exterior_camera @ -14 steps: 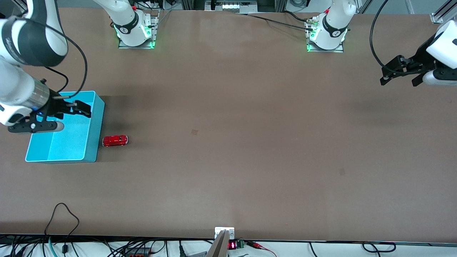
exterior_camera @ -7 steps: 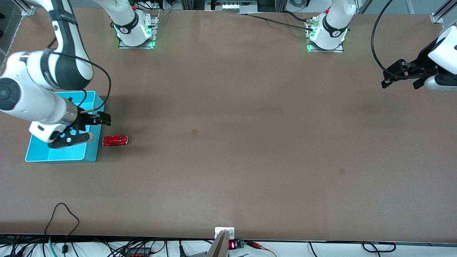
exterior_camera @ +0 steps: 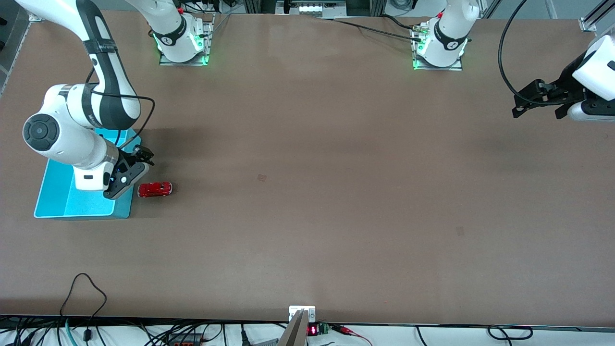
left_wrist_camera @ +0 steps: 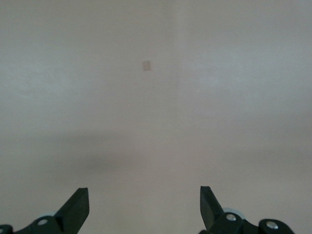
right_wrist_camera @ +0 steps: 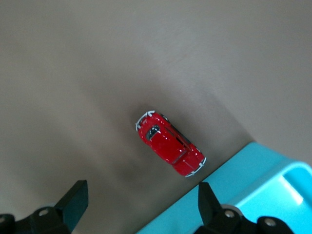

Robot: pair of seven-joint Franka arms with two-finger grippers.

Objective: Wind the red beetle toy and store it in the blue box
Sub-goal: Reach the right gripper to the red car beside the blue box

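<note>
Beside blue box (exterior_camera: 57, 192), red beetle toy (exterior_camera: 154, 189)

Wide brown tabletop (exterior_camera: 336, 192) fills view, matte, evenly lit, soft shadows. Small darker patch (exterior_camera: 261, 178) near middle. Black cables (exterior_camera: 86, 293) trail over edge nearest front camera. Metal frame and equipment (exterior_camera: 312, 7) along edge farthest from camera.

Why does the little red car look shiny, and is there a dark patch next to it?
Right wrist view: the red beetle toy has bright glints on its glossy roof, and a soft shadow darkens the table beside it. Front view: the same shadow looks faint.
</note>
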